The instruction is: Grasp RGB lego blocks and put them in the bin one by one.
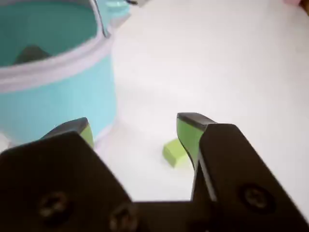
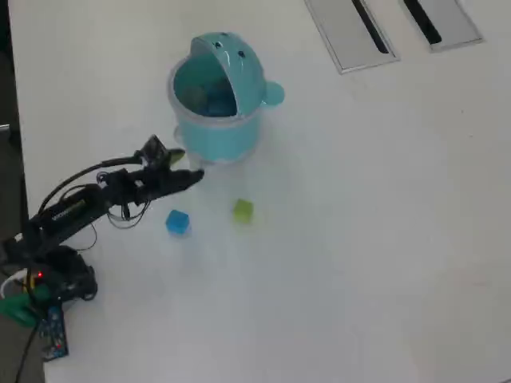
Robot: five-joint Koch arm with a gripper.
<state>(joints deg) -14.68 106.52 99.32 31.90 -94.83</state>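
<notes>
the hand (image 1: 133, 133) is partly open and empty, short of the yellow-green block (image 1: 175, 152); the blue block (image 2: 176, 222) also waits outside the bin (image 2: 239, 136); so likely 2 left.

Counted on the white table (image 2: 359, 239): one turquoise whale-lidded bin (image 2: 217, 100), one blue block (image 2: 177, 223), one yellow-green block (image 2: 243, 210), two grey slotted panels (image 2: 349, 28), and one robot arm (image 2: 88, 209).

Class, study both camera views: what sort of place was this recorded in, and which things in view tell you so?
Probably an office or lab desk used for hobby robotics. A plain white table has two cable-port covers set into its far edge, a small robot arm stands at one side, and a toy-like turquoise bin sits among small blocks.
</notes>
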